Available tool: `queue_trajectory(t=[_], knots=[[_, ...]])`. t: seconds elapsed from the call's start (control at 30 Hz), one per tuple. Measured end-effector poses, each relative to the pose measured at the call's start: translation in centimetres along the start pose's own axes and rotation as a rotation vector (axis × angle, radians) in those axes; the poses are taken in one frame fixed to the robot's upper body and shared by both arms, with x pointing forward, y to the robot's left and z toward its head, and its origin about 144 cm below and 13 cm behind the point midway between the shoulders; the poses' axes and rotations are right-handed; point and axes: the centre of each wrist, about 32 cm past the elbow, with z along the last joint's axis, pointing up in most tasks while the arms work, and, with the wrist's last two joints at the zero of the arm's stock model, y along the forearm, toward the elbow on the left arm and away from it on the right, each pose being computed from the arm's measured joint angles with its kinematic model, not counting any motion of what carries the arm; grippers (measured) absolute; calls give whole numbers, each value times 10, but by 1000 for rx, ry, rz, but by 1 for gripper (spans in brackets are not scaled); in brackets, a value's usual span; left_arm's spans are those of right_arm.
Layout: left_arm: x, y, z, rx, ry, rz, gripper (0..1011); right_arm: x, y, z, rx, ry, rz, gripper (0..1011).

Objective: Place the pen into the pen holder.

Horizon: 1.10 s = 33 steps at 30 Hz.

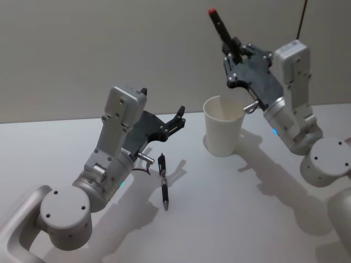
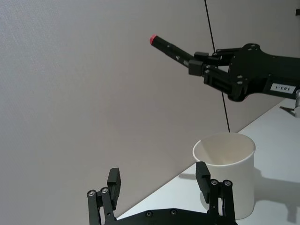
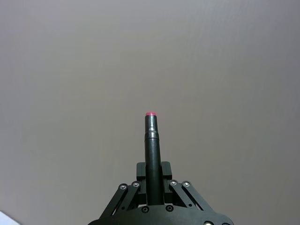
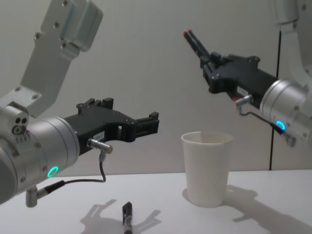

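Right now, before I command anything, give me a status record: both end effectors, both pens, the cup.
Right end effector: shut on red-tipped black pen, raised above cup
Left end effector: open, empty, low over table
Second pen: lying flat on table, near left end effector
Cup: upright on table, no pen in it

The light in all my views is soft and rather dim. In the head view it comes from about 10 o'clock. The pen holder [image 1: 224, 129] throws a pale, soft-edged shadow across the table [image 1: 219, 224] toward 4 o'clock, and the pen on the table [image 1: 163, 186] throws one toward 3 o'clock. The red-tipped pen [image 3: 151, 150] I hold shows dark against the grey wall [image 3: 70, 70], which dims toward the corners. A cyan lamp [image 4: 52, 171] glows at 8 o'clock in the chest view.
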Motion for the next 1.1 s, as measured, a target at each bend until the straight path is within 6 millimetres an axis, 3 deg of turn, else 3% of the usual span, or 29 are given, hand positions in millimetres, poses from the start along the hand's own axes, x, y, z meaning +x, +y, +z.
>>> queue_trajectory(t=[1.1], knots=[[0, 0, 0, 0, 0, 0, 1001, -23, -2, -40, -55, -37, 104, 172]])
